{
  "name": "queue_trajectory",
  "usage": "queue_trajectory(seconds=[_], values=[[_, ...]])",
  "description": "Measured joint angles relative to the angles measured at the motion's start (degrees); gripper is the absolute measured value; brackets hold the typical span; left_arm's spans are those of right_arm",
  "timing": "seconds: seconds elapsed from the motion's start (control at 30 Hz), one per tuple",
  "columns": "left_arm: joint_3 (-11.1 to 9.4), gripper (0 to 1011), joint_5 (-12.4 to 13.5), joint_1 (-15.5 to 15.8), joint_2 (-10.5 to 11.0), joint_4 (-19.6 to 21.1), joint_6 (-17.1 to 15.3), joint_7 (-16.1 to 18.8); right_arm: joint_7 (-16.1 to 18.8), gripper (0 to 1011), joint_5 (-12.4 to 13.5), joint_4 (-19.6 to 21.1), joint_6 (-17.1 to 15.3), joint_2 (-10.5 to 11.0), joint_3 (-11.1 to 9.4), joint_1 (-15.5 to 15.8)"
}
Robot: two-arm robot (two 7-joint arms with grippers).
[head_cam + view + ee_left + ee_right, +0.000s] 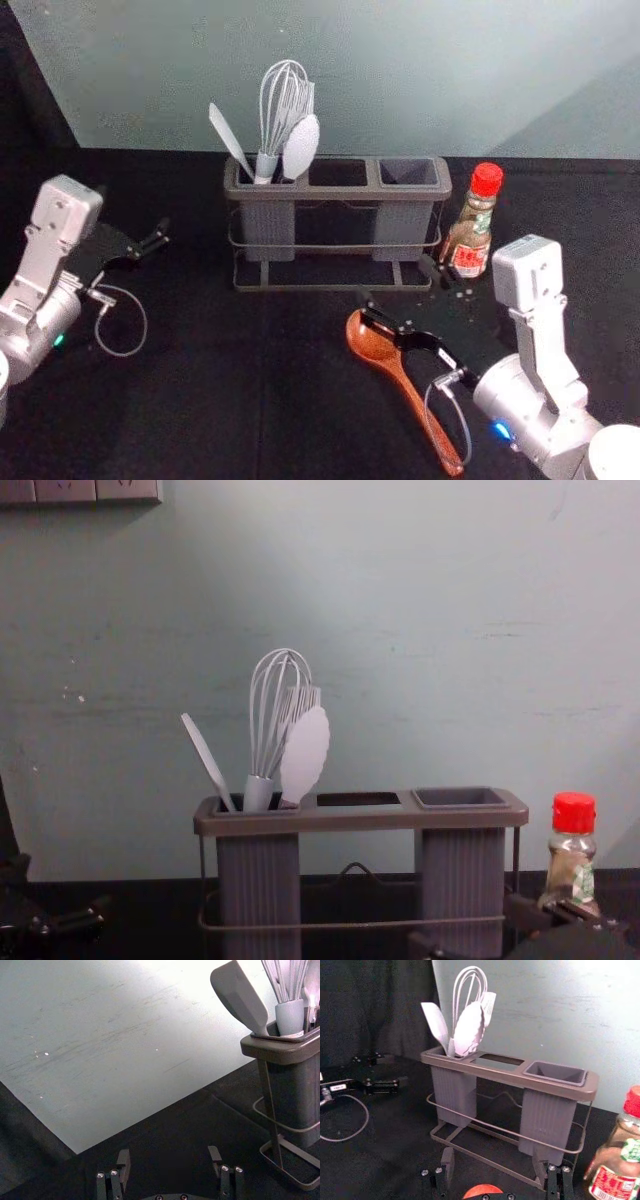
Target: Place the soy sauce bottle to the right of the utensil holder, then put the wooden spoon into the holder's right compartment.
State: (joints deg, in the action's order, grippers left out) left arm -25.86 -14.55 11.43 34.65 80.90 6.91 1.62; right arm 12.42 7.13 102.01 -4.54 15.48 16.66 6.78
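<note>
In the head view my right gripper (398,283) is open above the table, in front of the utensil holder (340,290), near the bowl end of the wooden spoon (410,392). The spoon lies on the table, its handle pointing toward the robot. Between the open fingers of my right gripper (493,1157), the right wrist view catches an edge of the spoon (483,1190). The red-capped soy sauce bottle (472,225) stands upright to the holder's right, apart from it. My left gripper (135,215) waits at the left, open and holding nothing; its wrist view has the gripper (169,1155) too.
A whisk (258,792), a spatula (207,763) and other pale utensils stand in the holder's left compartment. Its right compartment (555,1073) is empty. A pale wall (400,80) rises behind the black-covered table (220,400).
</note>
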Motion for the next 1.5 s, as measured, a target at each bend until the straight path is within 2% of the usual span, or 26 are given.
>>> queue_trajectory(seconds=[1.27, 1.37, 1.4, 1.5], values=[[0.00, 1011, 0.00, 0.00, 0.00, 0.00, 0.00, 0.00, -0.05, 1002, -0.03, 0.33, -0.32, 0.15, -0.03, 0.01], [0.00, 1011, 0.00, 0.00, 0.00, 0.00, 0.00, 0.00, 0.16, 1002, 0.16, 0.90, -2.73, 0.02, -0.21, -0.03], [0.00, 1011, 0.00, 0.00, 0.00, 0.00, 0.00, 0.00, 0.78, 1000, 0.65, 1.61, -5.13, 0.26, -0.30, -0.19], [0.00, 1011, 0.00, 0.00, 0.00, 0.00, 0.00, 0.00, 1.43, 1002, 1.13, 2.93, -9.43, 0.80, -0.28, -0.69]])
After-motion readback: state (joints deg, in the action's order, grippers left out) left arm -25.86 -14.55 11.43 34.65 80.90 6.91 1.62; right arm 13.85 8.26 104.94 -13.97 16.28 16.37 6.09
